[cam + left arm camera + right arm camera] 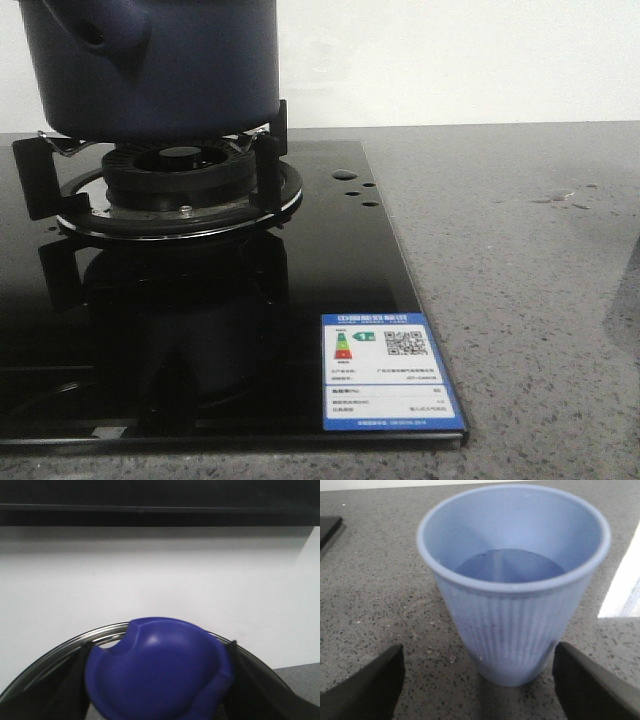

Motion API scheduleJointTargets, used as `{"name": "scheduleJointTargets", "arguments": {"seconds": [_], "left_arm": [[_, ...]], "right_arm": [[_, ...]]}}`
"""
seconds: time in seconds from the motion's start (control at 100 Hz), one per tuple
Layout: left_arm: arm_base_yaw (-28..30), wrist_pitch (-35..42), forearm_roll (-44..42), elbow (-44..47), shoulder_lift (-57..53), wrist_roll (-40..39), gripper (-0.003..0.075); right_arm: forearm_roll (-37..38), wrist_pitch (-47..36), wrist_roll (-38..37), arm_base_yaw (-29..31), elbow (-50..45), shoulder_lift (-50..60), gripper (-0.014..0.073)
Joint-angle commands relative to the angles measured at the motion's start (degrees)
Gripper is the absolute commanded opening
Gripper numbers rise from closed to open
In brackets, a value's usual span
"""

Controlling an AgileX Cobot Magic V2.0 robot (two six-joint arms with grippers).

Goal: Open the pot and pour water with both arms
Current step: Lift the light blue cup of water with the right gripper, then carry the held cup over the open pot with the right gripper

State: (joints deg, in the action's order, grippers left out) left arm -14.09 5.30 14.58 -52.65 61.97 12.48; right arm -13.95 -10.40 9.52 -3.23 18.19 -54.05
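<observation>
The dark navy pot (150, 65) stands on the gas burner's supports (180, 175) at the far left; its side knob with a hole (95, 35) faces me and its top is cut off. In the left wrist view my left gripper (157, 680) is shut on the blue lid knob (160, 670), black fingers (60, 695) pressing both sides, with the lid's metal rim (75, 642) behind. My right gripper (480, 680) is open, one finger on each side of a pale blue ribbed cup (512, 605) holding water (510, 565), not touching it. Neither gripper shows in the front view.
The black glass hob (200, 300) carries a blue and white energy label (390, 372) at its front right corner. Grey speckled counter (520, 300) lies to the right, with a few water drops (560, 195). A white wall (160, 580) stands behind.
</observation>
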Motion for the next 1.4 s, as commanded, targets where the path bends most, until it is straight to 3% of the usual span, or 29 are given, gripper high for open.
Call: {"name": "scheduleJointTargets", "arguments": {"seconds": [0.0,1.04,1.39], "left_arm": [[0.1,7.3,-0.2,-2.2,-1.6,0.1,0.0369],[0.1,7.4,-0.2,-2.2,-1.6,0.1,0.0369],[0.1,7.4,-0.2,-2.2,-1.6,0.1,0.0369]], "right_arm": [[0.0,-6.4,-0.1,-0.2,1.8,-1.3,0.0552],[-2.8,-28.9,-0.1,0.3,1.8,-17.1,0.0551],[-2.8,-31.3,-0.1,0.3,1.8,-19.0,0.0544]]}}
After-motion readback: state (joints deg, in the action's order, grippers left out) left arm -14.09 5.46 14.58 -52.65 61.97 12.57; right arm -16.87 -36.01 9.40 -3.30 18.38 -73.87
